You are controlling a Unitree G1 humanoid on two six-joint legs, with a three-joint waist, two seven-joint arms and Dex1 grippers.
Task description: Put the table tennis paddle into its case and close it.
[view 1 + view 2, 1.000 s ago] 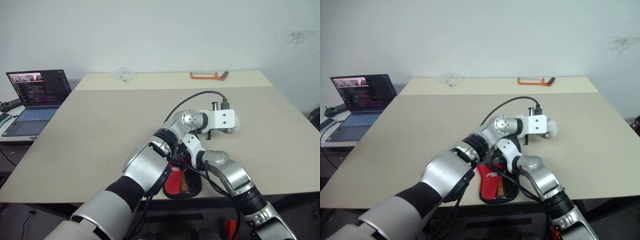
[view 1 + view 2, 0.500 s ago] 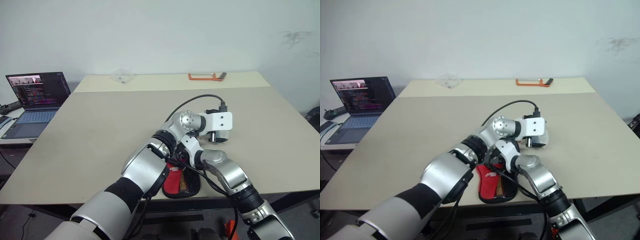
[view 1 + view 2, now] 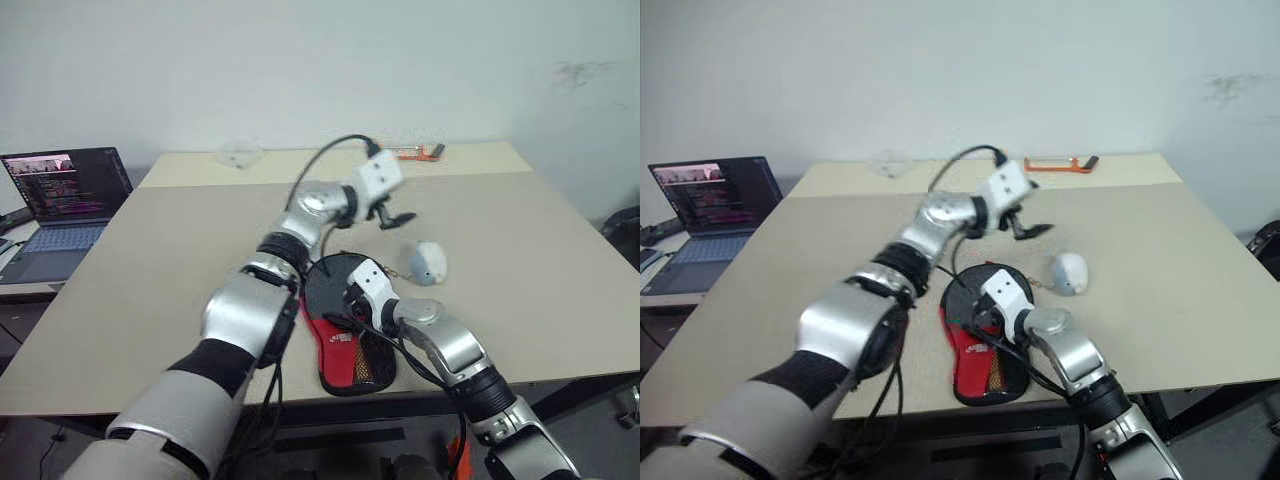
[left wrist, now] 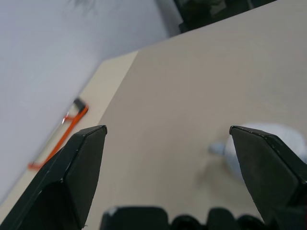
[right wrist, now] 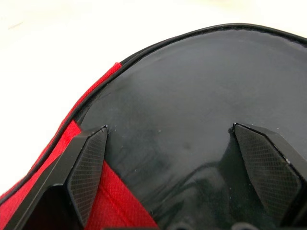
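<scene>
Beige table fills the scene before a plain white wall, with an open laptop on a lower surface off its left edge. You have the case lying flat near the table's front edge, round black end away from the robot, red part with mesh pocket nearest the edge. Whether the table tennis paddle is inside it cannot be told from these views.

Your left gripper is raised above the table beyond the case, well clear of it; in the left wrist view its fingers stand wide apart with nothing between them. Your right gripper sits low over the case's black part; its fingers are spread wide over the glossy black surface and the red fabric edge. Whether they touch the case cannot be told.

A small grey-white rounded object lies on the table just right of the case. An orange-handled tool rests near the far edge, and a clear plastic item lies at the far left of the table.
</scene>
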